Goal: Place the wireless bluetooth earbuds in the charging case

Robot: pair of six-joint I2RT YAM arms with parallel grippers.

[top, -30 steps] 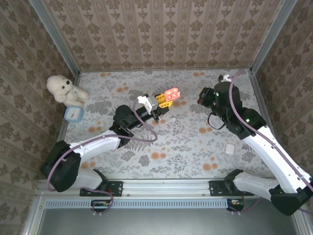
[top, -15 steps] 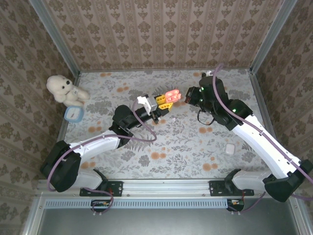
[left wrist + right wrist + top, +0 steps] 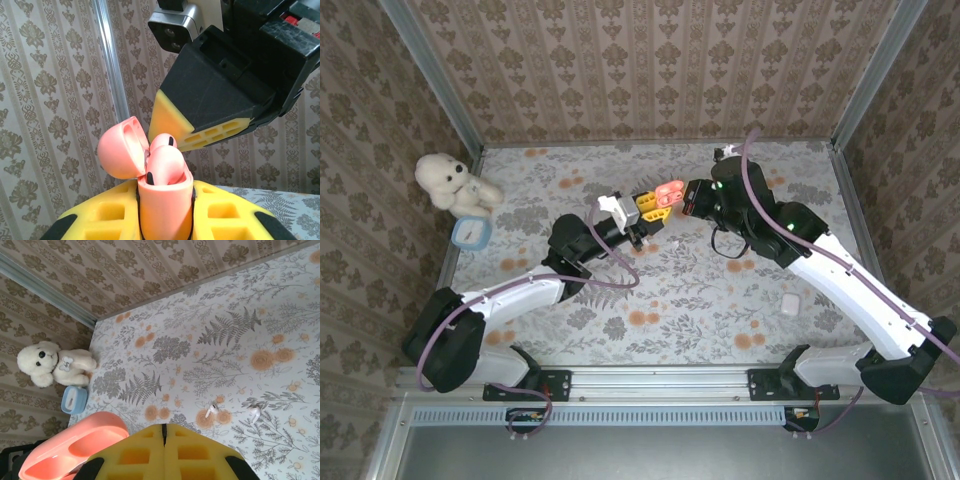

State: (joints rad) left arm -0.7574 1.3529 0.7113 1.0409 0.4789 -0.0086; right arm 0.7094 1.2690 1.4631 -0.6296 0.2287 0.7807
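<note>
Evidently the left gripper's (image 3: pixel 655 203) jaws clamp the open pink charging case (image 3: pixel 162 205), with two pink earbuds (image 3: pixel 165 167) standing proud in it, seemingly not yet pressed home. Just above the case, the right gripper's (image 3: pixel 163 450) jaws are closed and empty. White earbuds (image 3: pixel 212 410) lie on the bench (image 3: pixel 225 305), well apart from the case.

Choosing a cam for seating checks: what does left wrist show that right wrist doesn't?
Left wrist: glossy pink earbuds in the open pink plastic charging case, right hand shut close by. Right wrist: white plush bear, small blue-and-white object, two white earbuds on the floral table. Both: that case, patterned wall.
</note>
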